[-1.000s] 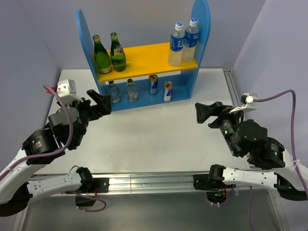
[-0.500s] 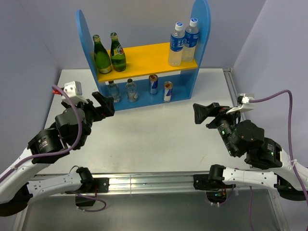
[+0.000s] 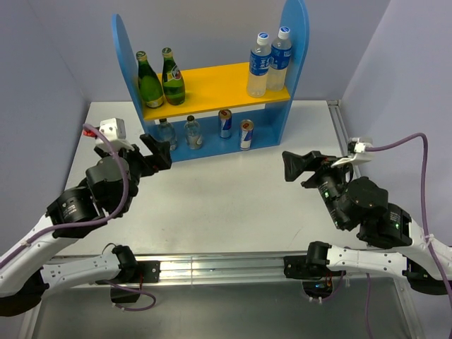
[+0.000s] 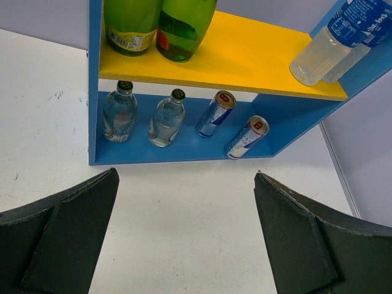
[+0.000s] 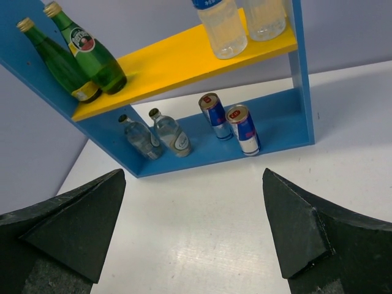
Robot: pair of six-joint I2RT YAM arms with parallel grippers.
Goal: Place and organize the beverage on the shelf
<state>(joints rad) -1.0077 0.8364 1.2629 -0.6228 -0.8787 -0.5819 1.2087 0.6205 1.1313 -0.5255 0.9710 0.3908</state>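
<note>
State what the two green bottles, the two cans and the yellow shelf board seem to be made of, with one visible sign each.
Green bottles: probably glass, glossy and see-through dark green with sharp highlights.
Cans: probably thin metal, shiny printed sides and silver rimmed tops.
Yellow board: uncertain, perhaps painted wood or plastic; flat, matte, evenly coloured.

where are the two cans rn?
Top view: both stand on the shelf's lower level under the yellow board, one can just right of the short clear bottles, the other can right of it.
</note>
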